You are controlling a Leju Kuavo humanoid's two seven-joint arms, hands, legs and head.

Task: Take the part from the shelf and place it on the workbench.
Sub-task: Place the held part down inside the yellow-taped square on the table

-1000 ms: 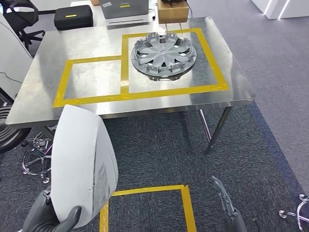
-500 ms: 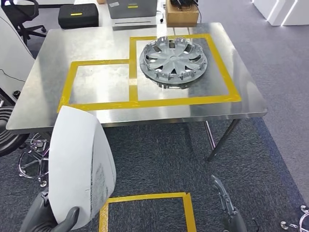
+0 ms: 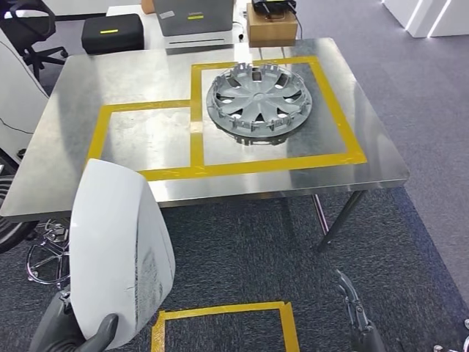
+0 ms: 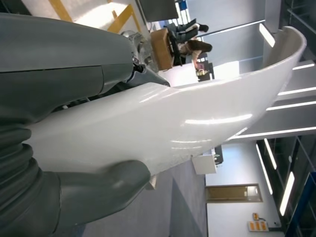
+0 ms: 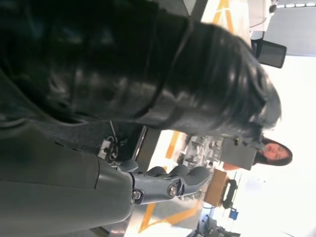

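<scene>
My left hand (image 3: 72, 331) grips a large white curved shell part (image 3: 119, 249) at the lower left of the head view, held up in front of the workbench's near edge. In the left wrist view the same glossy white part (image 4: 168, 123) lies between the thumb and the fingers (image 4: 111, 74) of my left hand (image 4: 56, 148). The steel workbench (image 3: 78, 88) stands ahead, marked with yellow tape rectangles (image 3: 193, 139). My right hand (image 3: 359, 326) hangs low at the lower right, fingers apart and holding nothing; its fingers (image 5: 175, 180) show extended in the right wrist view.
A silver wheel cover (image 3: 259, 101) lies in the right taped rectangle. Behind the bench are a black case (image 3: 112, 33), a grey device (image 3: 193, 16) and a cardboard box (image 3: 271, 22). Chair bases (image 3: 47, 253) stand at the left; a yellow floor square (image 3: 221, 323) lies below.
The whole view has shifted: the bench now sits slightly lower and closer in the picture. The white part stays gripped in my left hand; the right hand sits lower in frame.
</scene>
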